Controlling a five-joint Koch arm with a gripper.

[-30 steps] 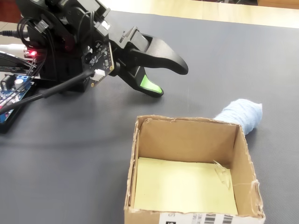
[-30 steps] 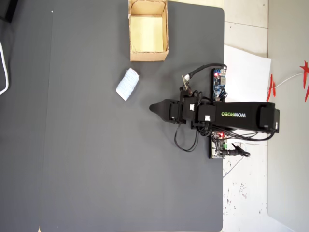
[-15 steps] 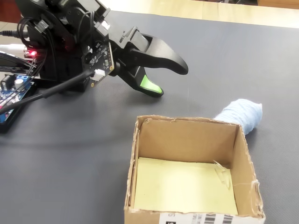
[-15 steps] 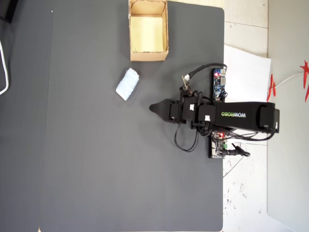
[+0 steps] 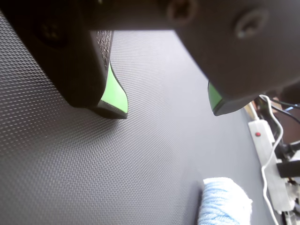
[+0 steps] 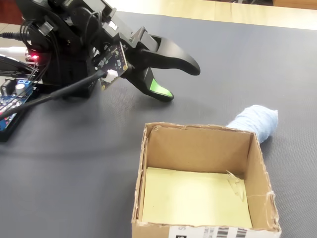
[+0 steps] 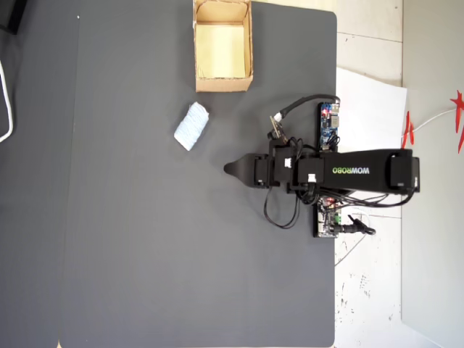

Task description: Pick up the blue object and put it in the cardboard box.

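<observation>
One arm: black, low over the dark mat [image 7: 145,254]; control boards [image 7: 330,130] sit by its base at the mat's edge.
Gripper [image 6: 176,82]: jaws spread wide with green inner pads, nothing between them, hovering just above the mat.
In the way: bare textured mat lies between the gripper and the blue object; nothing blocks it.
Blue object [image 7: 192,125]: pale ribbed lump lying on the mat, apart from the gripper, near the box's corner; in the wrist view [image 5: 224,201] it sits at the bottom edge.
Cardboard box [image 7: 246,43]: open-topped, at the mat's far edge in the overhead view; pale yellowish floor, nothing inside.
Beyond mat: a white power strip [image 5: 265,145] with cables.
</observation>
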